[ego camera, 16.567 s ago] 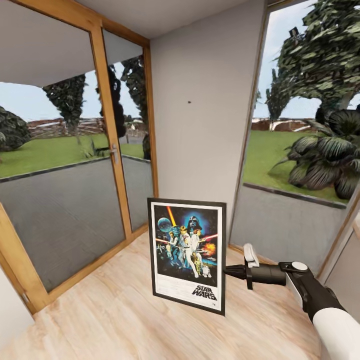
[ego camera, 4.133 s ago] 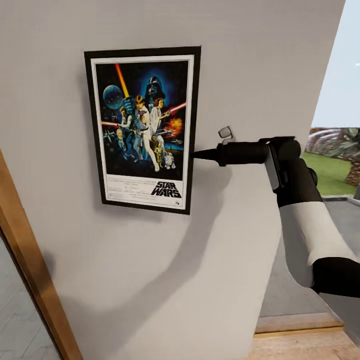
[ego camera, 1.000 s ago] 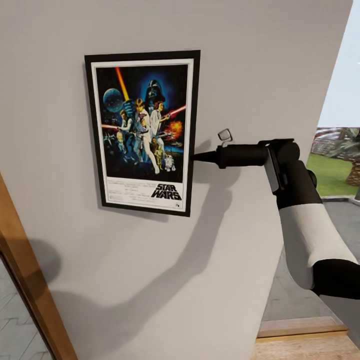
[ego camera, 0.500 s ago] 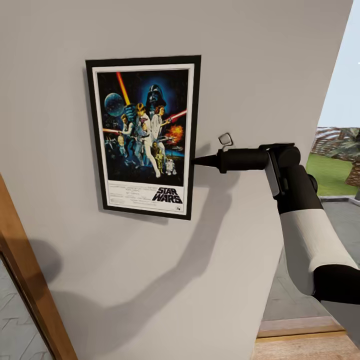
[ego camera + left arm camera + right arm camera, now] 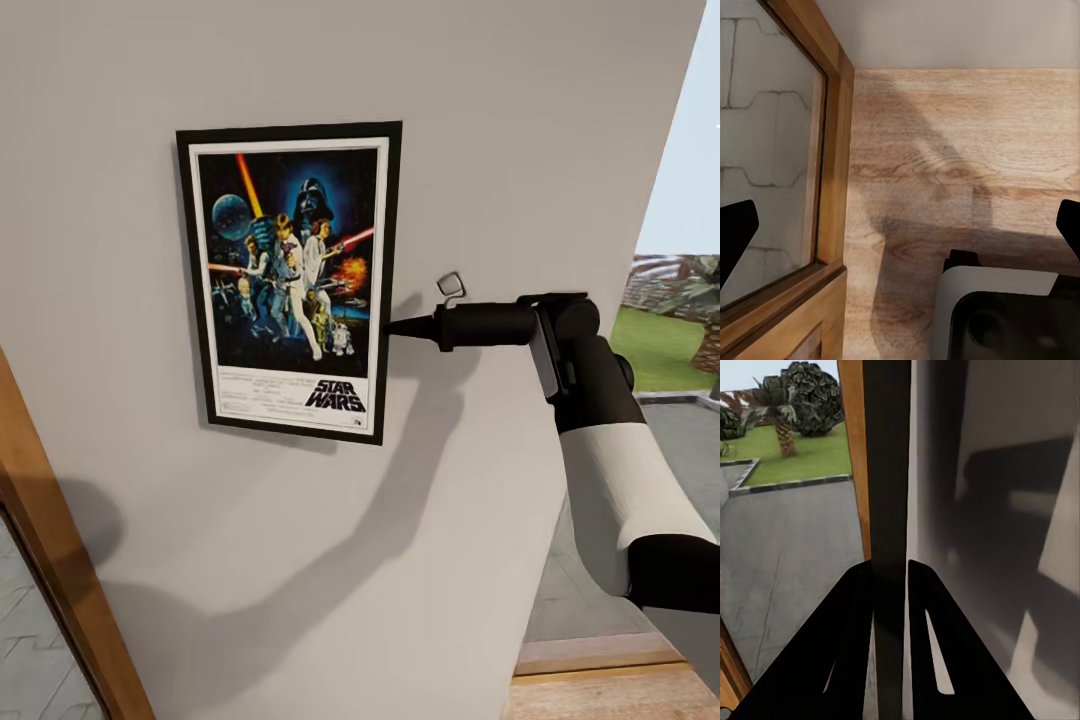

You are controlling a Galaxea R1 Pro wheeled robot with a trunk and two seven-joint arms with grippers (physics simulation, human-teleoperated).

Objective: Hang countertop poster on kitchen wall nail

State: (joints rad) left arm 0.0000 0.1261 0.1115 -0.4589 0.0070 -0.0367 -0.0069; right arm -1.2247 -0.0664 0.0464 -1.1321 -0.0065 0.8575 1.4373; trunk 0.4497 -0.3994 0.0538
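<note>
1. R arm, white/black, foreground, reaching in from robot's right toward wall

2. Right gripper (image 5: 392, 326) – fingers (image 5: 855, 645) narrow, clamped on poster's right frame edge; wrist view shows dark edge running between the two black fingers, one each side

3. Poster (image 5: 292, 282) – upright, held flat vs plain grey wall (image 5: 480, 120), roughly level w/ slight tilt. Black frame, white border, STAR WARS logo at bottom. Off the countertop, up at hanging height

4. Nail – can't make out; if present, prob. behind poster. No way to tell whether frame is hooked

5. Left gripper (image 5: 900, 225) – fingertips wide apart, nothing between; points down at wood floor (image 5: 945, 127) beside wood-framed glass door (image 5: 772, 150)

6. Far: lawn + plants outside (image 5: 665, 340), beyond wall's right edge

Risks (judgement):
- letting go before frame catches nail → poster slides down wall, drops to floor
- single side grip, off-centre → frame could pivot in fingers, hang crooked
- pushing too hard into wall → frame skids off nail
- nail hidden, so alignment is blind; small error = miss
</note>
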